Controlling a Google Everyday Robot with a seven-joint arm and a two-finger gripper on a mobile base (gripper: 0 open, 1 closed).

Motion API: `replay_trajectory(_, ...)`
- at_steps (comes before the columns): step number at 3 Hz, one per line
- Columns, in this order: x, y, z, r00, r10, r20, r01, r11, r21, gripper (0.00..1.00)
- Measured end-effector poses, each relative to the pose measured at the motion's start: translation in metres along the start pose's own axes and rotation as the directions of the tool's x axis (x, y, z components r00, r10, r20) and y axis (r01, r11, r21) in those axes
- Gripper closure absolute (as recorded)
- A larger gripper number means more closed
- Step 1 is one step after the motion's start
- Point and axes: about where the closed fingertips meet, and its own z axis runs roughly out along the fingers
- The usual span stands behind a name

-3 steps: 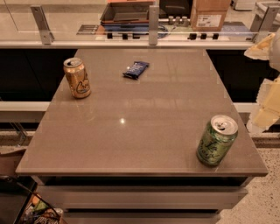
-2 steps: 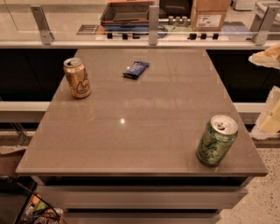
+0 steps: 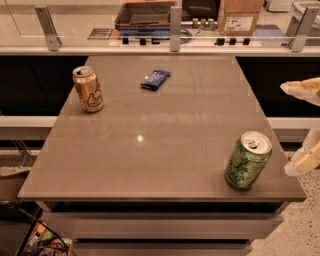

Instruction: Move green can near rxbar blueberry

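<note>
The green can (image 3: 247,161), with pale swirls and a silver top, stands upright near the table's front right corner. The rxbar blueberry (image 3: 155,79), a small dark blue wrapper, lies flat at the far middle of the table, well away from the can. My gripper (image 3: 287,128) is at the right edge of the view, just beyond the table's right side and to the right of the green can. Its two pale fingers (image 3: 304,90) are spread wide apart and hold nothing. It does not touch the can.
A gold-orange can (image 3: 88,89) stands upright at the far left of the brown table (image 3: 150,150). Behind the table runs a glass-fronted counter (image 3: 170,30) with a cardboard box (image 3: 239,15) and a tray. A dark gap flanks the table on both sides.
My gripper's fingers have moved downward at the right edge, toward the green can's height. The cans and the bar have not moved.
</note>
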Motion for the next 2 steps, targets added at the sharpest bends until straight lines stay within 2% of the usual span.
replay_trajectory(1, 0.009, 0.007, 0.017, 0.992, 0.002, 0.123, -0.001, 1.0, -0.002, 0.0)
replay_trajectory(2, 0.009, 0.016, 0.032, 0.97, -0.003, 0.242, 0.005, 1.0, -0.006, 0.0)
